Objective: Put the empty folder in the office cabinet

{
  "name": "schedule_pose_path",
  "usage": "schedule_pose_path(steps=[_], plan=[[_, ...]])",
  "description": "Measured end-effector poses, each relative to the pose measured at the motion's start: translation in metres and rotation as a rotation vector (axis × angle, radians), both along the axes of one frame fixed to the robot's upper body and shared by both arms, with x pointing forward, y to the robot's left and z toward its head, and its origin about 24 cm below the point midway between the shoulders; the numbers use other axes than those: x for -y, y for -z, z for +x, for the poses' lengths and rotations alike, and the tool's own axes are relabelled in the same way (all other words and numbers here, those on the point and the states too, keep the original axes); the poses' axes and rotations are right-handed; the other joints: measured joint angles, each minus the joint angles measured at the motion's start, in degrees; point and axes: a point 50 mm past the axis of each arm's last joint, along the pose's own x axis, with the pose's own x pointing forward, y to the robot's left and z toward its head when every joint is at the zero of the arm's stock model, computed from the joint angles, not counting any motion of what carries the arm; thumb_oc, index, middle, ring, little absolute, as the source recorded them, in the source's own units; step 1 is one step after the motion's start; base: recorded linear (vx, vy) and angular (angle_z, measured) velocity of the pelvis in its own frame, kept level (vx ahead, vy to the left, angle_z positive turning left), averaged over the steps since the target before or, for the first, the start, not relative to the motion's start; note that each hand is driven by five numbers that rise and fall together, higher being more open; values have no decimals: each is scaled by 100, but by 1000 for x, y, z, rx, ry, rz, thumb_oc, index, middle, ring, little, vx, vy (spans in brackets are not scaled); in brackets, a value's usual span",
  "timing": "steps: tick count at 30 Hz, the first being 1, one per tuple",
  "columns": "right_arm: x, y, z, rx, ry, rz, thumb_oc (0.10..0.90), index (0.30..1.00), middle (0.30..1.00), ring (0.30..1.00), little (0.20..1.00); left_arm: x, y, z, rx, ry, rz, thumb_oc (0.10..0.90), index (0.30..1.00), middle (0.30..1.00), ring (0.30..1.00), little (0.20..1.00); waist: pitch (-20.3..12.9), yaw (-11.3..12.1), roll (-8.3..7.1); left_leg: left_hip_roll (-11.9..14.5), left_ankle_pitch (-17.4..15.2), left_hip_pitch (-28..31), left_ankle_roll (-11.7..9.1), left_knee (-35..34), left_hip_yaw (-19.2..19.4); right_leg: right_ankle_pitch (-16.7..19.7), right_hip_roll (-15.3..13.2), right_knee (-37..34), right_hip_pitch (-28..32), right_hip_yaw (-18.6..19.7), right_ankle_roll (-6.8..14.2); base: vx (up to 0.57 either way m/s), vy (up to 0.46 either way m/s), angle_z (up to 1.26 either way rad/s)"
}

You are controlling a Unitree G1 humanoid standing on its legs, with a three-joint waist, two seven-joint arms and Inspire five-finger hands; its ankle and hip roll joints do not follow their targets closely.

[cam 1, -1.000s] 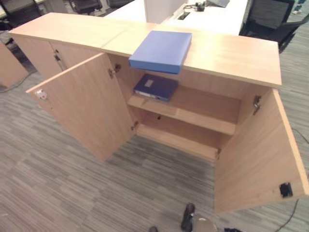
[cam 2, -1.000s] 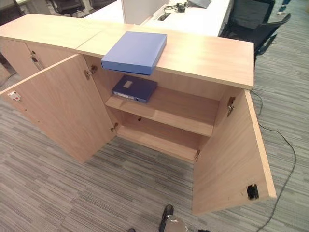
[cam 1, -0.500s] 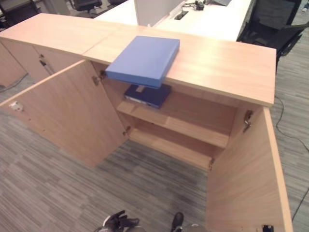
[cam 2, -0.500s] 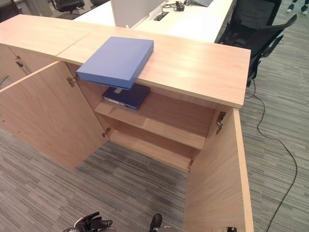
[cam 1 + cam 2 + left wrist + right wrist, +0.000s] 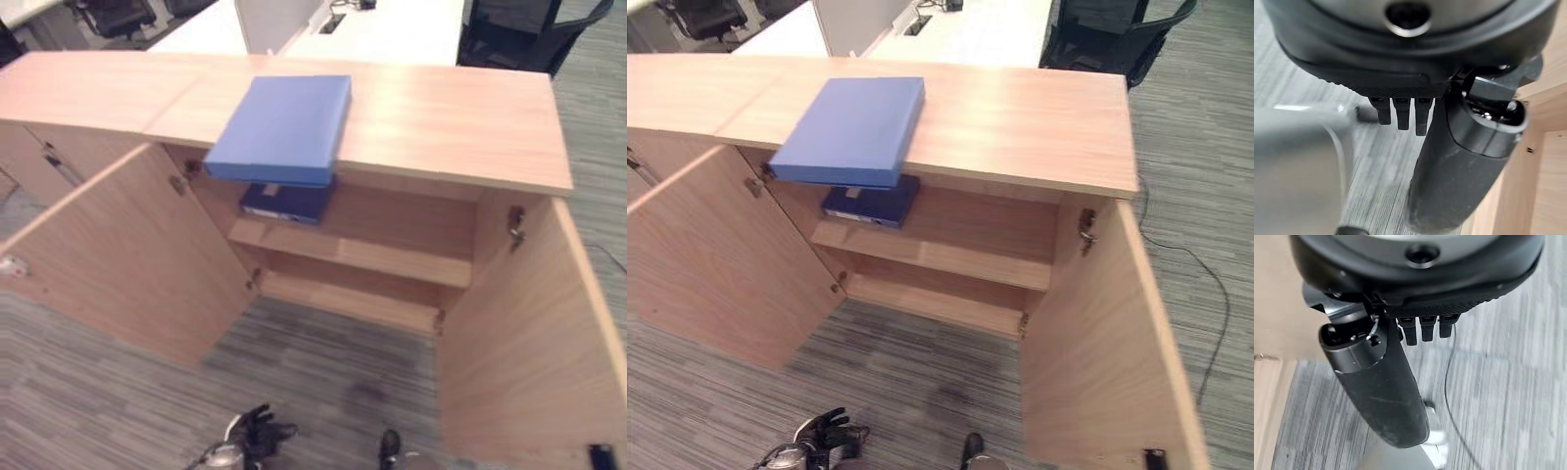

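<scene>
Two doors open; folder overhanging cabinet top, seemingly.

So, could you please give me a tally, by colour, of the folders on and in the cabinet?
Light blue: 1, the folder lying on the cabinet top, overhanging its front edge.
Dark blue: 1, the folder on the upper shelf inside, between the open doors.
Total: 2 folders. Neither hand holds one; the left hand hangs low over the floor.

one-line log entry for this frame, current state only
phase: approach | folder: on cabinet top, overhanging front edge | doors: both open | upper shelf: dark blue binder | left hand: low, open, empty | right hand: open, empty
</scene>
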Motion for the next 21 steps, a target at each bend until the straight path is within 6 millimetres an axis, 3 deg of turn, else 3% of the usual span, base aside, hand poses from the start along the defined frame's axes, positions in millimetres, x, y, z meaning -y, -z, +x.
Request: schedule_pose_path(steps=[1,2,3,5,6,8,9,12,13,14,16,21], plan=[[-2,0,4,11,-3,4,800,900,900,900,900,-2,-1,2,8,1,4,800,900,900,900,900,-9,21,-14,-247,-209,33,192,-51,156,60,-261,86,-144,132,132,-55,475,-47],[-10,2,12,29,-15,24,800,900,900,900,900,-8,-4,6,20,1,19,800,900,900,900,900,40,45,-207,-588,-265,22,347,-42,387,239,-585,97,-324,269,275,-57,486,-75],[-20,3,30,67,-38,50,800,900,900,900,900,-17,-6,7,32,-6,39,800,900,900,900,900,99,99,-369,-944,-427,-57,663,147,750,687,-967,-167,-344,98,171,-42,497,-89],[-16,2,26,22,-93,24,800,900,900,900,900,-23,-6,3,15,-11,56,800,900,900,900,900,86,190,-319,-1067,-595,-8,942,317,1014,1081,-1148,-487,37,-875,-247,19,461,-71],[-19,4,22,9,-99,33,800,900,900,900,900,-29,-7,3,18,-16,68,800,900,900,900,900,85,221,-359,-1156,-668,51,1044,354,1034,1180,-1129,-491,249,-1077,-172,35,318,-37],[-27,7,20,-5,-106,51,800,900,900,900,900,-38,-7,0,11,-32,88,800,900,900,900,900,87,301,-421,-1202,-706,110,1107,337,1163,1239,-1165,-476,226,-1027,-145,14,201,-28],[-30,8,20,-10,-120,59,800,900,900,900,900,-45,-8,-4,6,-52,101,800,900,900,900,900,86,326,-405,-1215,-733,112,1288,221,1177,808,-895,-42,106,-927,159,6,205,-24],[-37,10,26,-10,-170,70,800,900,900,900,900,-48,-5,-13,-19,-73,104,800,900,900,900,900,89,384,-422,-1261,-618,101,1343,68,1232,128,-411,190,29,-779,162,1,103,-15],[-40,10,28,-7,-184,78,800,900,900,900,900,-48,-3,-17,-34,-77,103,800,900,900,900,900,94,374,-412,-1257,-563,100,1358,15,1226,-24,-213,158,23,-659,52,13,37,6],[-44,10,33,11,-199,84,800,900,900,900,900,-45,1,-27,-62,-79,94,800,900,900,900,900,120,328,-364,-1213,-475,90,1343,-58,1159,-102,93,51,-2,-320,-84,78,-24,18],[-49,12,33,20,-215,96,800,900,900,900,900,-43,4,-36,-94,-70,91,800,900,900,900,900,141,348,-416,-1180,-381,102,1230,-84,1057,2,284,-93,95,-65,-124,80,-59,25],[-52,13,33,24,-235,93,800,900,900,900,900,-43,6,-43,-104,-68,81,800,900,900,900,900,133,364,-420,-924,-299,63,1017,-45,909,179,626,-639,414,-182,-205,91,-110,12]])
